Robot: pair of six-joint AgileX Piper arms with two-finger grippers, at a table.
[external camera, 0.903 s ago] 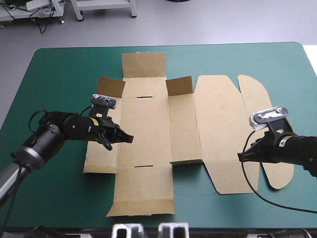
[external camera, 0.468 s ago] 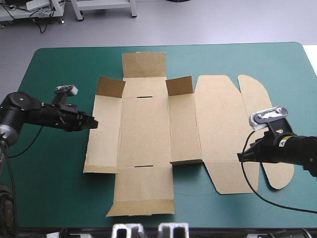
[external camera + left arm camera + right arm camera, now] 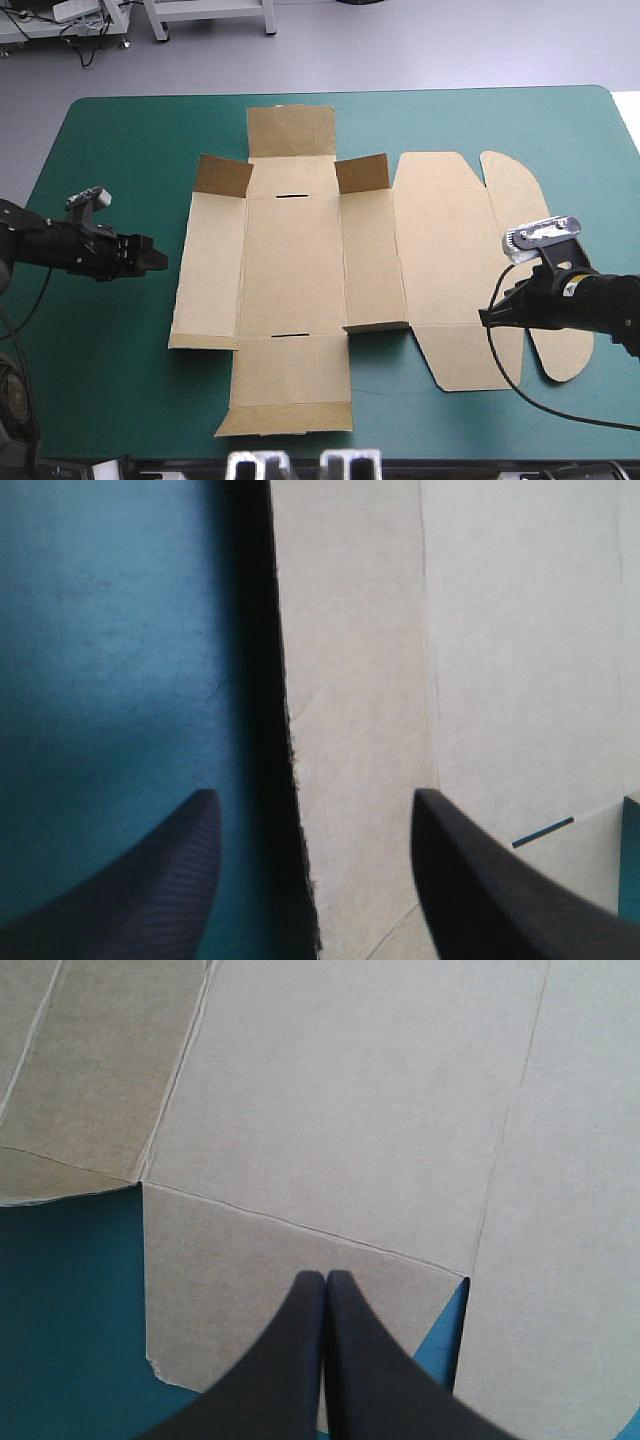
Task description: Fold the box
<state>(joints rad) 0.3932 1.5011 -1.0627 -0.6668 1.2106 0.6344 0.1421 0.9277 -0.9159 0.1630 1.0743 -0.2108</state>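
The brown box (image 3: pixel 300 260) lies as a cut sheet in the middle of the teal-green cover, mostly flat. Two small flaps (image 3: pixel 361 172) stand raised near its far side. My left gripper (image 3: pixel 155 257) hangs over the cover just left of the sheet, apart from it. In the left wrist view this gripper (image 3: pixel 312 810) is open, with the box's left edge (image 3: pixel 290 710) running between its fingers. My right gripper (image 3: pixel 488 316) is over the sheet's right part near the front. Its fingers (image 3: pixel 325 1282) are shut in one point above a front flap (image 3: pixel 230 1280).
The rounded lid flap (image 3: pixel 530 200) reaches toward the table's right side. Teal-green cover (image 3: pixel 110 340) shows on the left, along the front and past the sheet on the right.
My left arm has drawn back leftward, from over the box's left panel to the cover beside it, and its fingers have opened. The right arm and the box have not moved.
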